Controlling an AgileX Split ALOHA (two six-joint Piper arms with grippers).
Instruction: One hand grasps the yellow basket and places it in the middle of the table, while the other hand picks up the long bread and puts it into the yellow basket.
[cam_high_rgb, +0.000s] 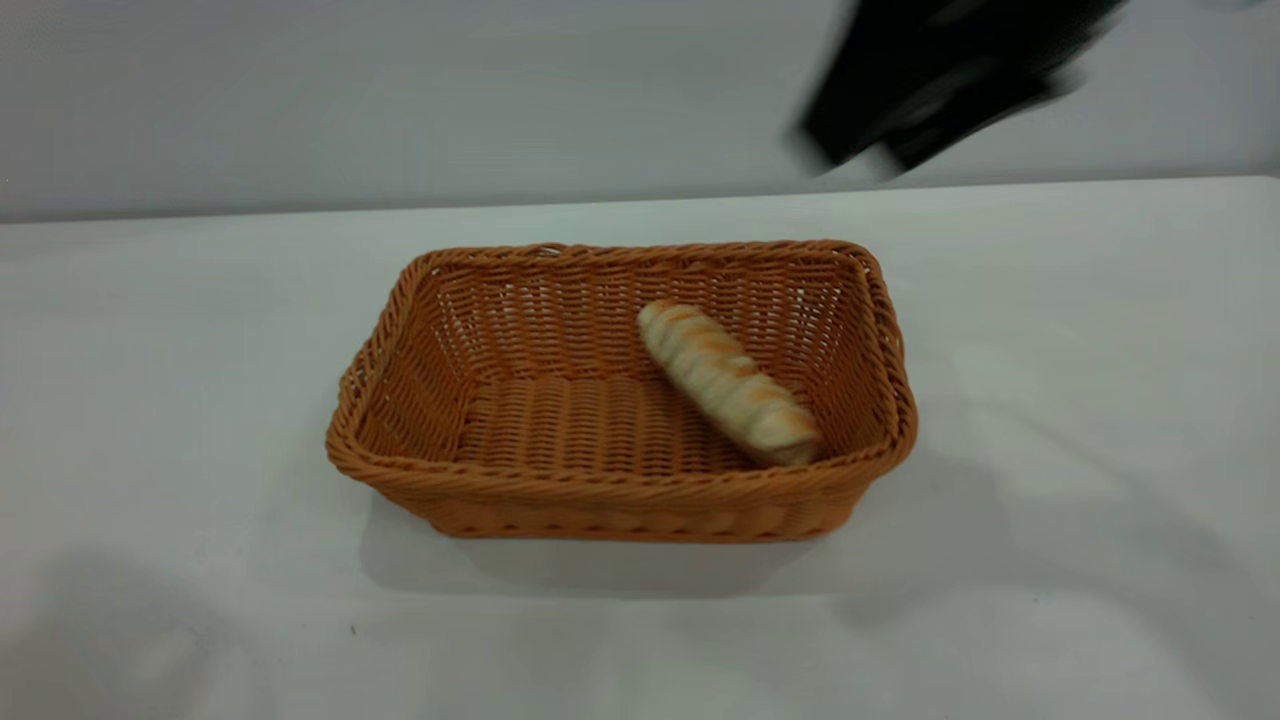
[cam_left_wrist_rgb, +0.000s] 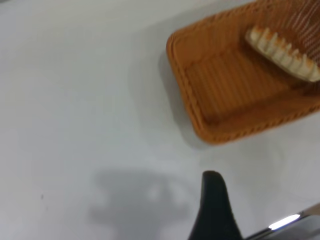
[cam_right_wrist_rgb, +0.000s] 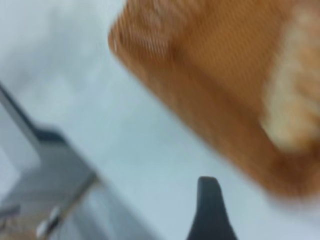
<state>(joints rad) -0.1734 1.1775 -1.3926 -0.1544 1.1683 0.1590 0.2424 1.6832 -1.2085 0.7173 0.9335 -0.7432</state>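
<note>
Exterior view: the long bread (cam_high_rgb: 727, 384) lies diagonally inside the yellow basket (cam_high_rgb: 560, 485) mid-bench (cam_high_rgb: 1080, 420). The right end effector (cam_high_rgb: 935, 95) is raised above and behind it, grip state indiscernible. The left end effector (cam_left_wrist_rgb: 214, 207) hovers beside the basket, likewise indiscernible.

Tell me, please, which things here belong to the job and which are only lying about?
Job:
- orange-tan woven wicker basket, mid-table
- striped oblong bread roll, lying inside it
- blurred black right arm, raised beyond the basket

Only about:
- nothing but the plain white table
</note>
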